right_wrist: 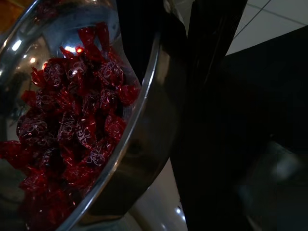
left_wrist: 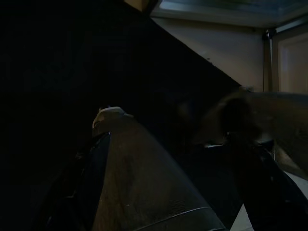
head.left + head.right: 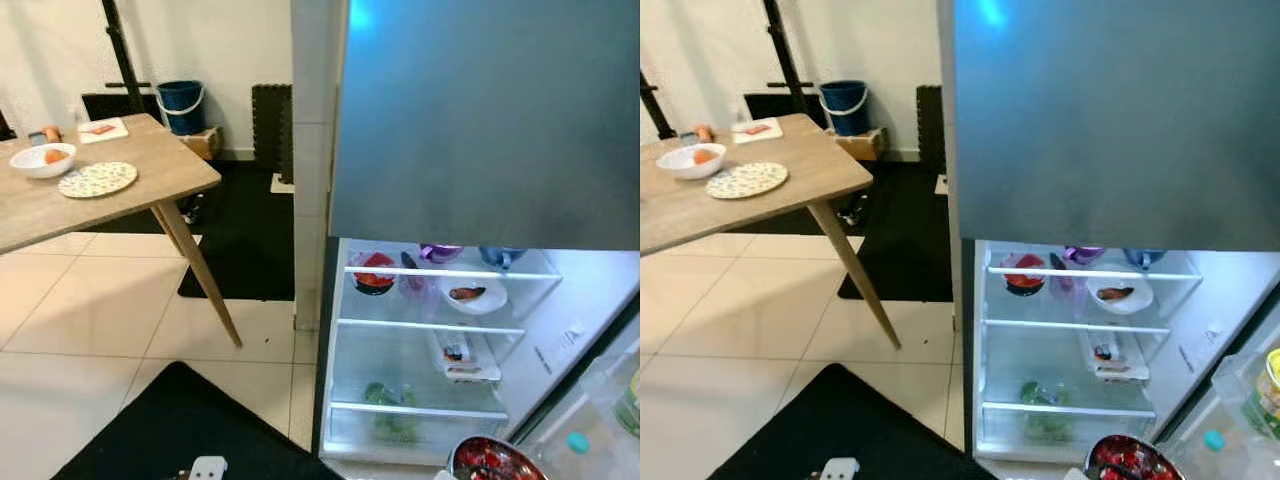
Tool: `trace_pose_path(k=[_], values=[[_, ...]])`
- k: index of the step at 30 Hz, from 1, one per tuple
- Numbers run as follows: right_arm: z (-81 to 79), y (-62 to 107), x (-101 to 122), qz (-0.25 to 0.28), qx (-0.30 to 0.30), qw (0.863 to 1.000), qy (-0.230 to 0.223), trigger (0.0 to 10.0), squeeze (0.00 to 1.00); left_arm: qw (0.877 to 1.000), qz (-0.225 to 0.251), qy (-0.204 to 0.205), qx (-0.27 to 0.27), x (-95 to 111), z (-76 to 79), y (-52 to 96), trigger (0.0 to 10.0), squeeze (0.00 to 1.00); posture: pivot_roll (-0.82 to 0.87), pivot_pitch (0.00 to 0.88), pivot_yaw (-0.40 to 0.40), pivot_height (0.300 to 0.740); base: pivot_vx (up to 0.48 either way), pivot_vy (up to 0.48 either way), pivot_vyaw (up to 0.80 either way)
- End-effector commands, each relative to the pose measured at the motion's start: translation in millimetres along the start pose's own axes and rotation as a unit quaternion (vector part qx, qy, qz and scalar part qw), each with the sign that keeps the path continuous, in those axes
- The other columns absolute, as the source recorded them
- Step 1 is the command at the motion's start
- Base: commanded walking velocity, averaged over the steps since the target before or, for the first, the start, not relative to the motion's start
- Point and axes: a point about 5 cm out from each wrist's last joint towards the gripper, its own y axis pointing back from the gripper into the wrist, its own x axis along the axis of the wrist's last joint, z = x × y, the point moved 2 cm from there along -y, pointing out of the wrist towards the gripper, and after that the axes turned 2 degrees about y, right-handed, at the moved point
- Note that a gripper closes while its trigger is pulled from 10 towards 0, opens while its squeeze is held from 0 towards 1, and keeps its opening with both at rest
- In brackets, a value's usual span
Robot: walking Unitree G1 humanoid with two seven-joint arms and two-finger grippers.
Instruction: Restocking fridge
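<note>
One steel bowl (image 1: 96, 144) of red wrapped sweets (image 1: 72, 125) pinched by rim in right gripper (image 1: 163, 72), one finger inside, one outside. Open fridge (image 3: 430, 340) shelves lie ahead, above bowl. Left gripper (image 2: 144, 183) idle, dark; finger spread unclear.

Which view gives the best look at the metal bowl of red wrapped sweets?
The right wrist view: the metal bowl sits close up, the red wrapped sweets plainly visible, the right gripper with its jaws clamped over the rim. Both eye views catch just its top at the bottom edge, before the open fridge.
</note>
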Motion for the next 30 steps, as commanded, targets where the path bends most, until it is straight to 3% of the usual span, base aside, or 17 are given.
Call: trace_pose_path(k=[1,16,22,30], values=[[4.2,0.5,-1.5,-0.001,-0.009,1.000,0.004,10.0,0.00,1.000,-0.010,0.004,0.006,-5.8,-0.1,0.5,10.0,0.00,-0.06,0.001,-0.007,0.740,0.000,0.000,0.00],[7.2,-1.6,17.3,0.024,-0.015,0.999,0.031,10.0,0.00,0.999,-0.025,-0.001,0.045,-9.0,-7.9,2.0,10.0,0.00,-0.06,0.001,-0.007,0.740,0.000,0.000,0.00],[2.0,-1.5,11.8,0.014,-0.013,1.000,-0.004,10.0,0.00,0.999,-0.026,0.008,0.040,-8.6,-5.9,1.0,10.0,0.00,-0.06,0.001,-0.009,0.740,0.000,0.000,0.00],[-8.1,1.2,-12.0,-0.019,-0.008,0.999,-0.042,10.0,0.00,0.999,-0.025,0.010,0.030,-9.0,-4.7,1.1,10.0,0.00,-0.06,0.001,-0.005,0.740,0.030,0.000,0.00]])
